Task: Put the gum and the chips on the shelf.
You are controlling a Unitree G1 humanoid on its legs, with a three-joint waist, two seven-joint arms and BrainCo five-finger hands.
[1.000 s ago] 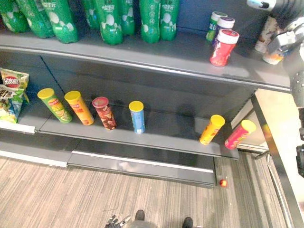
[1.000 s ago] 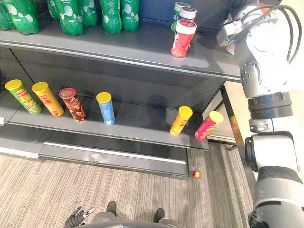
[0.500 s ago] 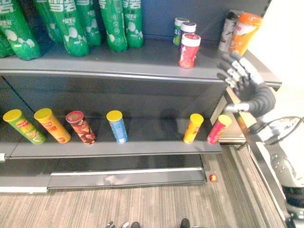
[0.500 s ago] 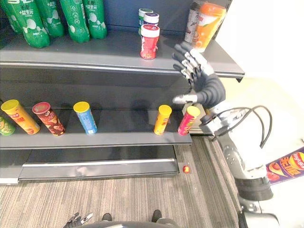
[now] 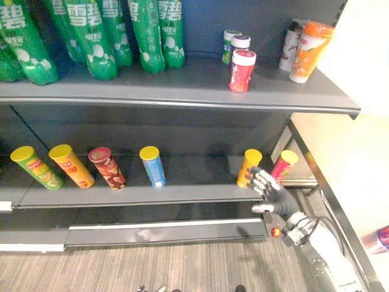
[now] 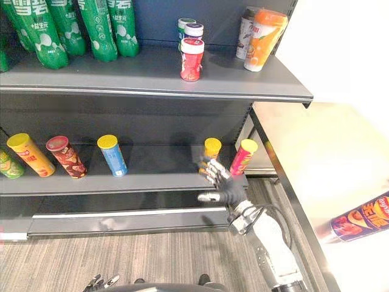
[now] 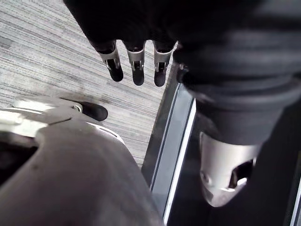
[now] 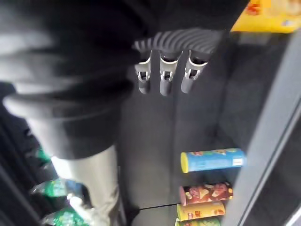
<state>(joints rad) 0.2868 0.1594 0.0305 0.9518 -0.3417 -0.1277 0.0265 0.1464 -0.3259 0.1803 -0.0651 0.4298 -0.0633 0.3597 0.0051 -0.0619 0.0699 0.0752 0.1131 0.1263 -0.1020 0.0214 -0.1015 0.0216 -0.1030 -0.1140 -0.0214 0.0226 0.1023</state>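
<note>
While the right hand hangs spread, six chip cans line the lower shelf.

The right hand hides the orange can's foot. A chip can is cut by the right edge, the green bottles by the top edge

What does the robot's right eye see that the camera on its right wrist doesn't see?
Right eye view: the red tub and orange bottle on the top shelf, the pink chips can on the lower shelf, the whole right hand open by that shelf's edge, and the left hand low by the floor. Right wrist view: a close look along the right hand's straight fingers, which hold nothing. Both: the blue chips can, the dark red chips can beside it, and the green bottles.
</note>
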